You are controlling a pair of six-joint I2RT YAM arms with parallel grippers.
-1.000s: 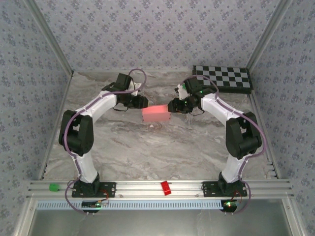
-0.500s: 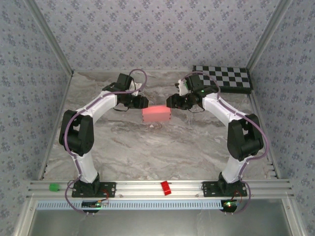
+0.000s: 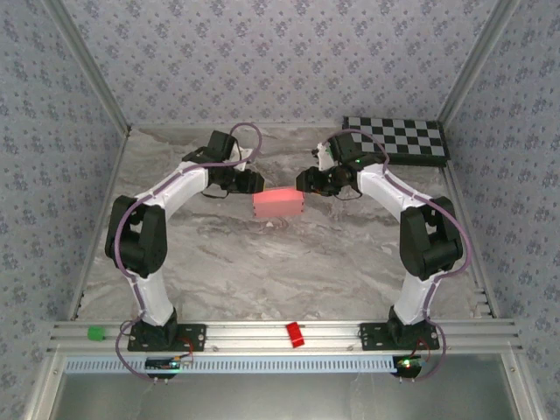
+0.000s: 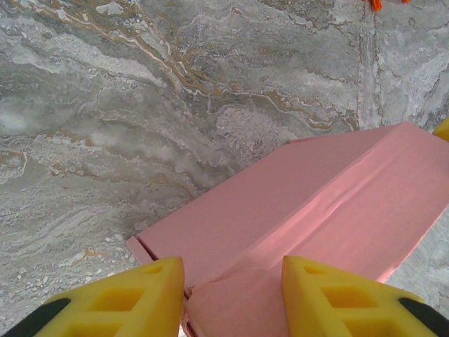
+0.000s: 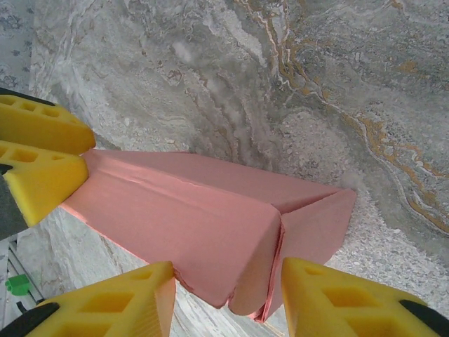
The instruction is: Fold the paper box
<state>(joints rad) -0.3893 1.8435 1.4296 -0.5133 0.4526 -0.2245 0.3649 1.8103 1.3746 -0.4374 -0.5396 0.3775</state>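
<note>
The paper box is a pink folded card box held just above the marble table, between both arms. My left gripper is shut on its left end; in the left wrist view the yellow fingers clamp that end of the box. My right gripper is open at the right end. In the right wrist view its fingers straddle the box's near corner with a gap on each side. The left gripper's fingers show at the box's far end.
A black-and-white checkerboard lies at the back right. A small red block and a green block sit on the front rail. Patterned walls close in the table on three sides. An orange bit shows at the top edge.
The right gripper has shifted slightly toward the back and its jaws have widened a little. The left gripper and the box have barely moved.
</note>
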